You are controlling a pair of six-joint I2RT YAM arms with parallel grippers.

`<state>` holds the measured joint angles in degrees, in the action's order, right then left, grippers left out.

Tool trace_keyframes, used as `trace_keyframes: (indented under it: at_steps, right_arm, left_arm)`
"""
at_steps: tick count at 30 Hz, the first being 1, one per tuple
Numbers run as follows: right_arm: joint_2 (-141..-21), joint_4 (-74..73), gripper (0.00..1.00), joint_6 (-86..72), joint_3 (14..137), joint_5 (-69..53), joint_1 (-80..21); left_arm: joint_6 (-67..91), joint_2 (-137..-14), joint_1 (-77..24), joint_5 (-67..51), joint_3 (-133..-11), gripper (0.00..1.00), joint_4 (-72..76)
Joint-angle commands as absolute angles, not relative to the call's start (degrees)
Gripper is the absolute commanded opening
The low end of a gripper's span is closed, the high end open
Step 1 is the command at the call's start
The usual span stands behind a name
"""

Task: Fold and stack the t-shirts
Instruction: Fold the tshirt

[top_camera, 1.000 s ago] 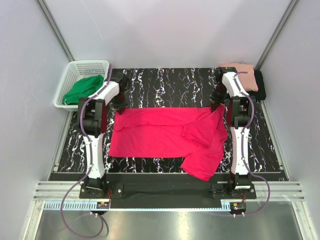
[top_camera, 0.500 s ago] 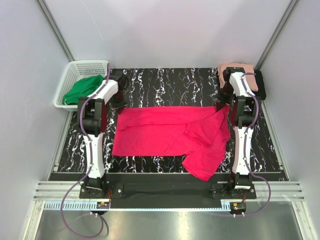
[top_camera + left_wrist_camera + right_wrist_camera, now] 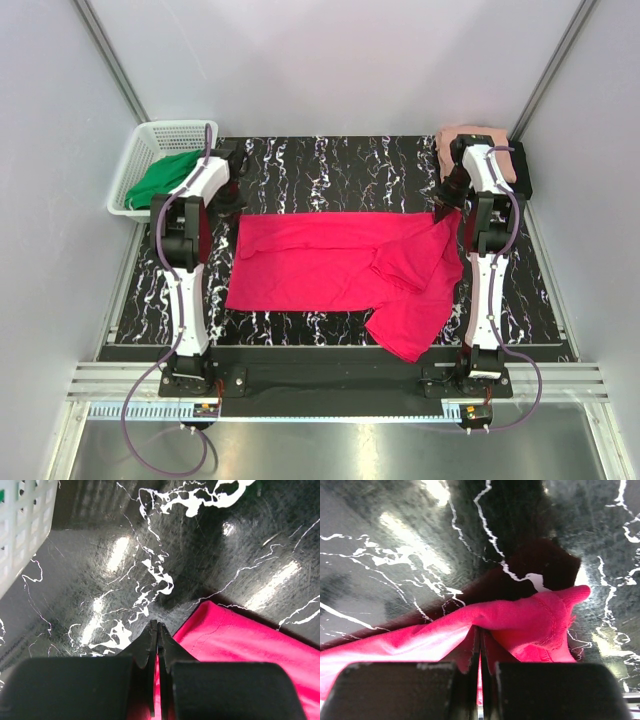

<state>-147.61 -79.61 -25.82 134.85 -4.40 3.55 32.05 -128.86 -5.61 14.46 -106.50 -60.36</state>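
Observation:
The crimson-pink t-shirt [image 3: 330, 262] lies spread across the black marbled table, with one sleeve and a fold bunched at its right and near-right. My left gripper [image 3: 230, 205] is shut at the shirt's far-left corner. In the left wrist view its jaws [image 3: 157, 626] are closed with nothing between them. My right gripper [image 3: 443, 212] is shut on the far-right corner. In the right wrist view the cloth [image 3: 520, 615] bunches over its jaws [image 3: 480, 630]. The salmon-pink t-shirt [image 3: 462, 136] lies folded at the back right, partly behind my right arm, with the black t-shirt [image 3: 521, 172] beside it.
A white plastic basket [image 3: 150, 130] with a green cloth [image 3: 165, 178] in it stands at the back left, and its wall shows in the left wrist view [image 3: 20, 535]. Grey walls close in the table on three sides.
My right gripper has moved back and to the right, drawing the shirt's far-right corner with it. The shirt has shifted a little right and stretched flatter. My left gripper has moved slightly left and back.

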Motion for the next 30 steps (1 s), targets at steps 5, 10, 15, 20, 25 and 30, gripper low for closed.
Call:
trace_keyframes:
  at_steps: [5,10,15,20,25,30]
  right_arm:
    - [-145.47,-79.28,0.08,-22.94,139.21,-10.18,3.78]
    - [-139.59,-75.86,0.15,-23.38,140.54,-16.08,3.78]
    - [-136.76,-74.97,0.18,-23.38,141.42,-19.33,3.78]
    - [-130.44,-75.15,0.18,-23.47,135.37,-16.54,3.78]
    - [-127.35,-72.87,0.18,-23.64,127.01,-13.01,3.78]
    - [-132.36,-72.16,0.16,-25.14,130.34,-12.48,3.78]
  left_arm:
    - [31.55,-124.99,-5.71,14.68,-108.9,0.0,-59.68]
    - [30.94,-120.95,-5.71,12.31,-108.37,0.11,-58.62]
    - [30.41,-117.6,-6.15,10.64,-106.0,0.18,-58.36]
    - [29.71,-111.99,-7.91,9.06,-100.65,0.18,-57.75]
    - [29.53,-106.27,-10.81,7.3,-94.93,0.19,-55.64]
    - [29.71,-105.47,-12.04,2.46,-92.64,0.21,-53.97]
